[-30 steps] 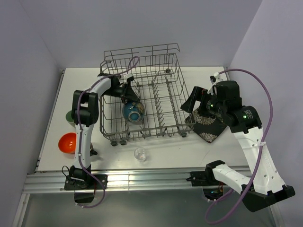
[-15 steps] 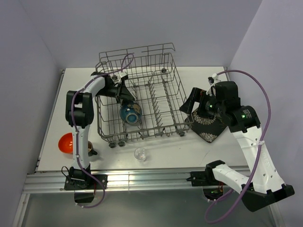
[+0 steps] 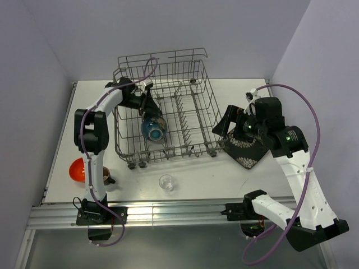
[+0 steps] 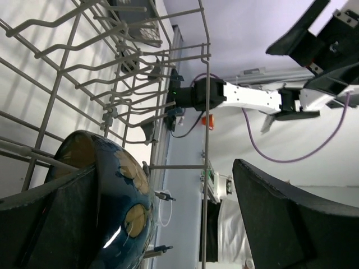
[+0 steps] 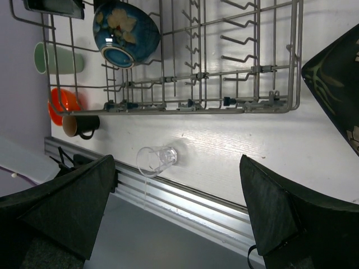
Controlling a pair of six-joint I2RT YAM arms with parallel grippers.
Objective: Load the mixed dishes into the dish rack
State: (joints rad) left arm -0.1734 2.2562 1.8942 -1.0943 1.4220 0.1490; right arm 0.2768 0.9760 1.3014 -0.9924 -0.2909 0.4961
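The dish rack has shifted left. The left gripper, beside the blue bowl, and the right gripper both stand wide, empty. Withdrawal may snag wires, dragging the rack.

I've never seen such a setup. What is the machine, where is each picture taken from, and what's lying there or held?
Two white robot arms are bolted at the near edge of a white table, each ending in a two-finger pincer. One picture looks from above; the other two come from wrist cameras. A grey wire dish rack holds a blue round bowl. Beside it on the table: a black square plate, small clear glass, small orange bowl, dark brown mug and pale green cup. The left pincer is open at the blue bowl; the right pincer hovers open by the plate. Neither grips anything.
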